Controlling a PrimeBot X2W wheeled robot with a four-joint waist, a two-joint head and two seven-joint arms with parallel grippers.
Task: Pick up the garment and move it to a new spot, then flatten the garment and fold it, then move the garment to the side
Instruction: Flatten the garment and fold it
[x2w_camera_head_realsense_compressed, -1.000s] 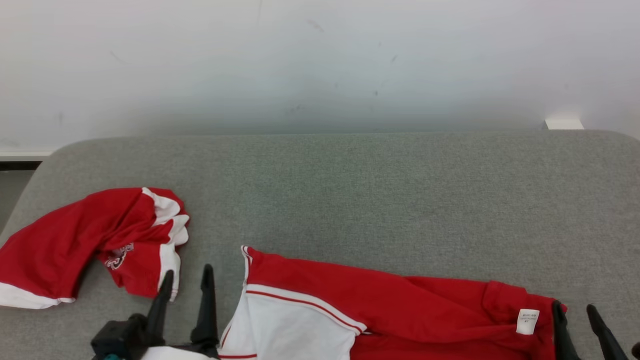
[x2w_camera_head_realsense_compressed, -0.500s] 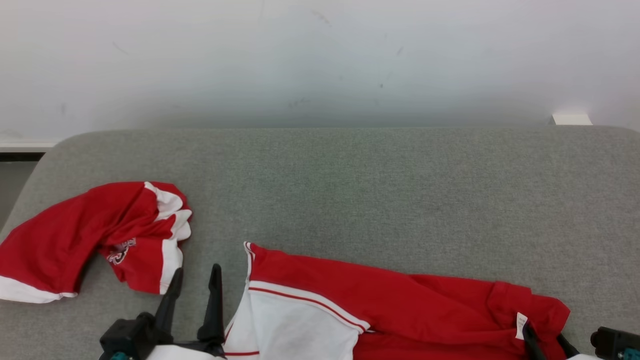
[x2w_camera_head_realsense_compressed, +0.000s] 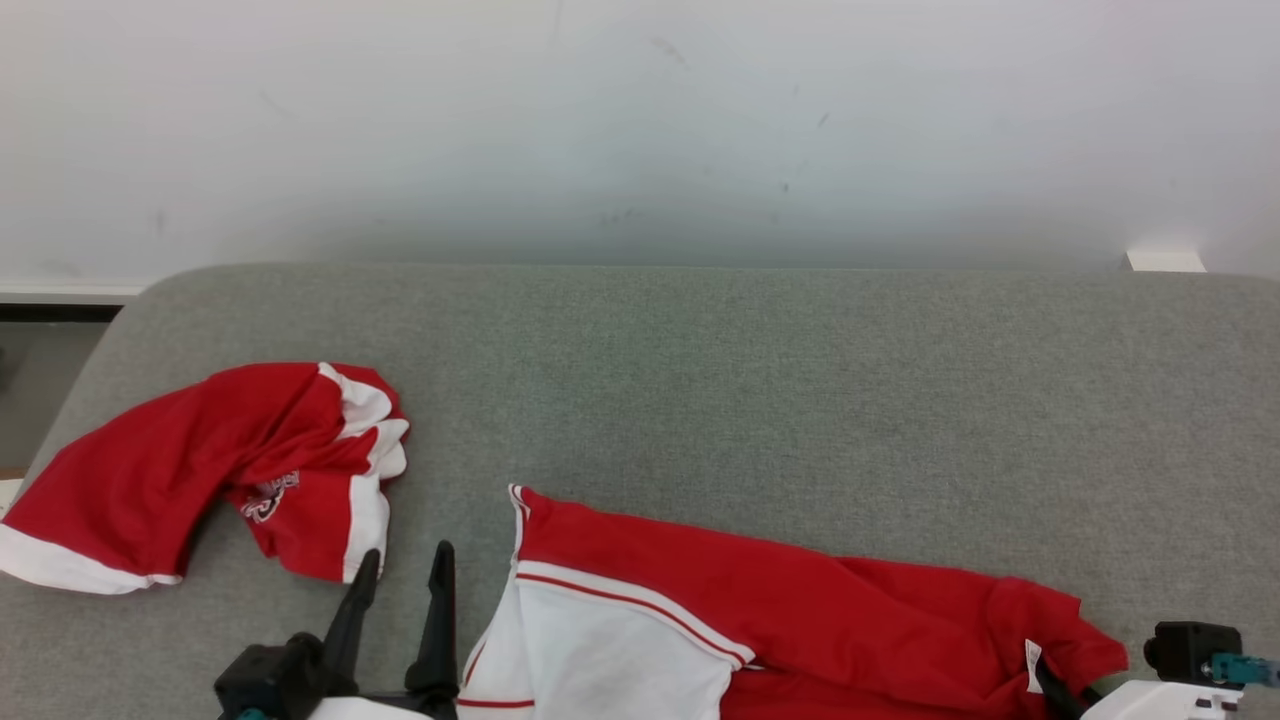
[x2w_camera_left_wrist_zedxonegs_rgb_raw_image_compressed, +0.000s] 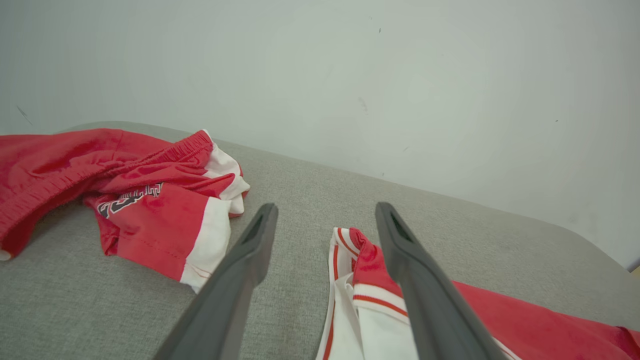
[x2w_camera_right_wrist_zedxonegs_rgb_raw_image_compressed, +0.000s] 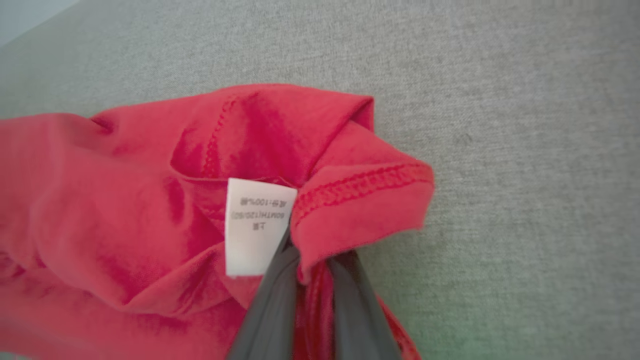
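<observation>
A grey felt-covered tabletop (x2w_camera_head_realsense_compressed: 760, 380) runs up to a plain white wall (x2w_camera_head_realsense_compressed: 640, 130) ahead of both grippers. Ahead and to the left of the left gripper (x2w_camera_head_realsense_compressed: 408, 553) lies a crumpled pair of red shorts with white side panels and a dark printed logo (x2w_camera_head_realsense_compressed: 210, 470). Their nearest white-edged corner is just beside the left finger's tip but apart from it.

The red jersey top with a white panel edged in red piping (x2w_camera_head_realsense_compressed: 780, 610) lies on the near part of the tabletop, between the two grippers. Its long axis runs across the table. One end is a raised, folded corner just right of the left gripper's right finger, and the other is a bunched red hem at the right gripper (x2w_camera_right_wrist_zedxonegs_rgb_raw_image_compressed: 314, 267). A small white care label (x2w_camera_right_wrist_zedxonegs_rgb_raw_image_compressed: 255, 225) is sewn in just left of that gripper's fingers.

The left gripper is held low over bare tabletop, its fingers pointing toward the wall and spread wide with nothing between them. The right gripper's fingers are drawn almost together, pinching a fold of the red hem that drapes over their tips. Its pale wrist (x2w_camera_head_realsense_compressed: 1160, 700) comes in low from the near right corner.
</observation>
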